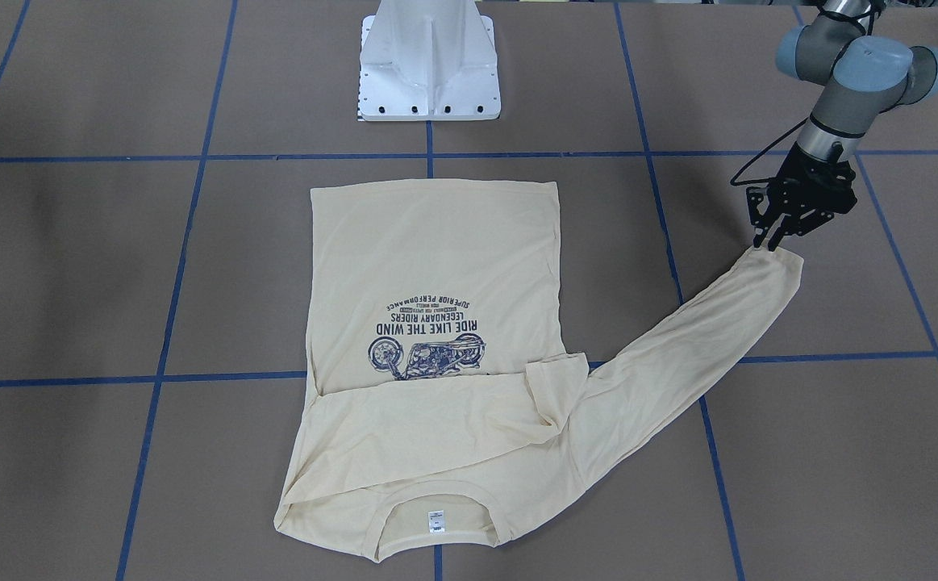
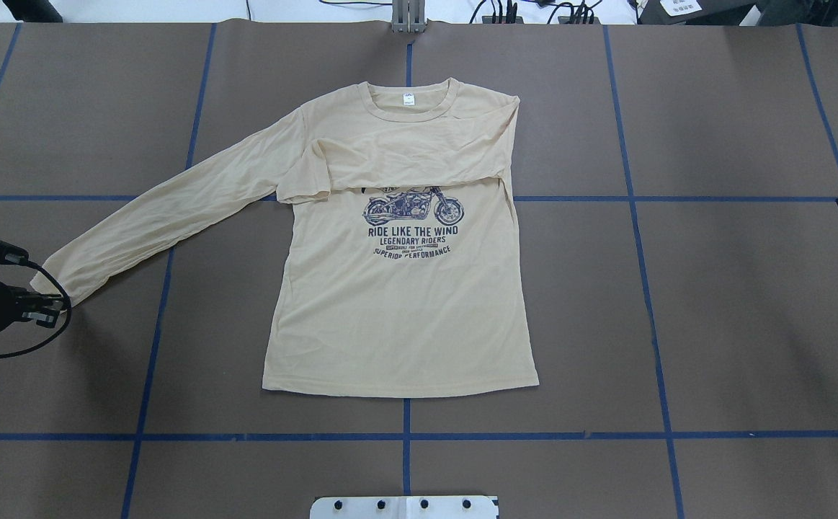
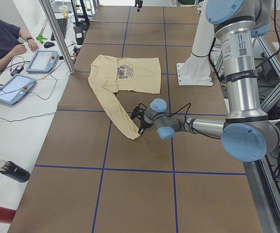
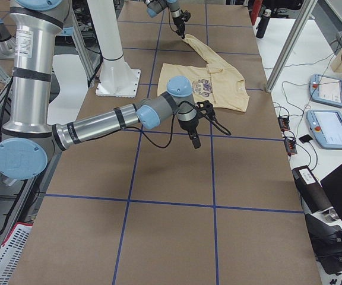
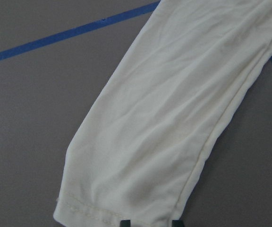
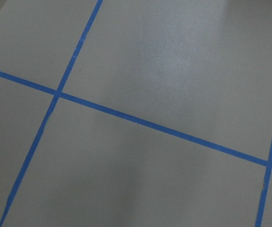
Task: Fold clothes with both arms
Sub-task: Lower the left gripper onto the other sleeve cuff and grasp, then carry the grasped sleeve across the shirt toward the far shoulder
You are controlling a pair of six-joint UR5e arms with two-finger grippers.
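Observation:
The cream-yellow T-shirt (image 2: 404, 310) lies flat, print side up, in the middle of the table (image 2: 714, 324). One sleeve is folded across the chest (image 2: 404, 155). The other sleeve (image 2: 159, 216) stretches out flat towards my left arm. My left gripper (image 1: 767, 242) is right at that sleeve's cuff (image 5: 93, 210). In the left wrist view its two fingertips (image 5: 125, 222) stand apart with the cuff hem between them, and it is closing. My right gripper (image 4: 195, 141) hangs over bare table beside the shirt; I cannot tell whether it is open or shut.
The white pedestal base (image 1: 430, 64) stands at the robot's side of the table. Blue tape lines (image 2: 406, 436) grid the brown surface. A person (image 3: 1, 36) sits at a side table with tablets (image 3: 13, 90) and bottles (image 3: 12, 171).

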